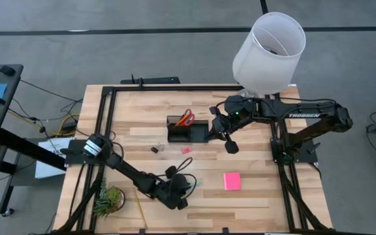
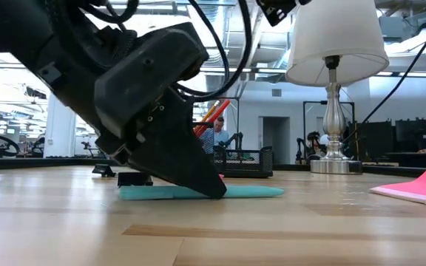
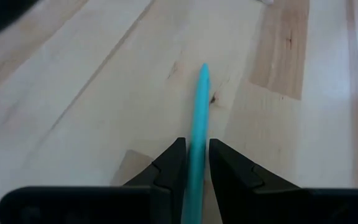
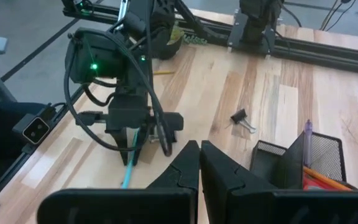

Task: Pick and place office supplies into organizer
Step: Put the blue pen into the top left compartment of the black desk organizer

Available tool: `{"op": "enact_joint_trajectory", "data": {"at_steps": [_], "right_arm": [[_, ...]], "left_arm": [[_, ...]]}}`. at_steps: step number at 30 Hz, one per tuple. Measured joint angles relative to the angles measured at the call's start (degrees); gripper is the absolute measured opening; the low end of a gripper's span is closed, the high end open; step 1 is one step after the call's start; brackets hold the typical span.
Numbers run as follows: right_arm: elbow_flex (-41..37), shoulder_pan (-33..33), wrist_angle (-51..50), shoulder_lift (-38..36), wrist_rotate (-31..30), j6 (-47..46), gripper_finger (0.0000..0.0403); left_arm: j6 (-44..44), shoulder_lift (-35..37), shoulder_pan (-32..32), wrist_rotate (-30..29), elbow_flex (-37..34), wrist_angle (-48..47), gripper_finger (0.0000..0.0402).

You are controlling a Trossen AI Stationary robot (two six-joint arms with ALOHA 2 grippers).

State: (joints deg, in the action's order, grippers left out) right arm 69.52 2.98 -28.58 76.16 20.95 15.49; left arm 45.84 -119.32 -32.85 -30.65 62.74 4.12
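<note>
Since I want the teal pen [image 3: 197, 134] lifted, my left gripper [image 3: 196, 163] pinches it flat on the table [image 3: 92, 93] | right gripper [image 4: 199, 163] closed, empty, waiting beside the organizer [image 4: 303, 158].

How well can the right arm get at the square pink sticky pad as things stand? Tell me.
Probably yes. The square pink sticky pad lies alone on bare wood on the right arm's side, nothing around it. The right gripper hangs nearby beside the black mesh organizer, but its jaws are shut and must open first.

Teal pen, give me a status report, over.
Left gripper shut on the teal pen, pen flat on table. Right gripper shut, empty, beside organizer. Nothing in the way.
</note>
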Motion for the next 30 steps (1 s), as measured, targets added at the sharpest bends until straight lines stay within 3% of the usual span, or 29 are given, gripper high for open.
{"op": "enact_joint_trajectory", "data": {"at_steps": [18, 30], "right_arm": [[0.0, 0.0, -1.1, 0.0, 0.1, 0.0, 0.0000], [0.0, 0.0, -1.1, 0.0, 0.1, 0.0, 0.0000]], "left_arm": [[10.8, -6.7, -6.0, -12.9, 0.2, 7.7, 0.0061], [10.8, -7.0, -7.7, -14.3, 0.3, 7.2, 0.0061]]}}
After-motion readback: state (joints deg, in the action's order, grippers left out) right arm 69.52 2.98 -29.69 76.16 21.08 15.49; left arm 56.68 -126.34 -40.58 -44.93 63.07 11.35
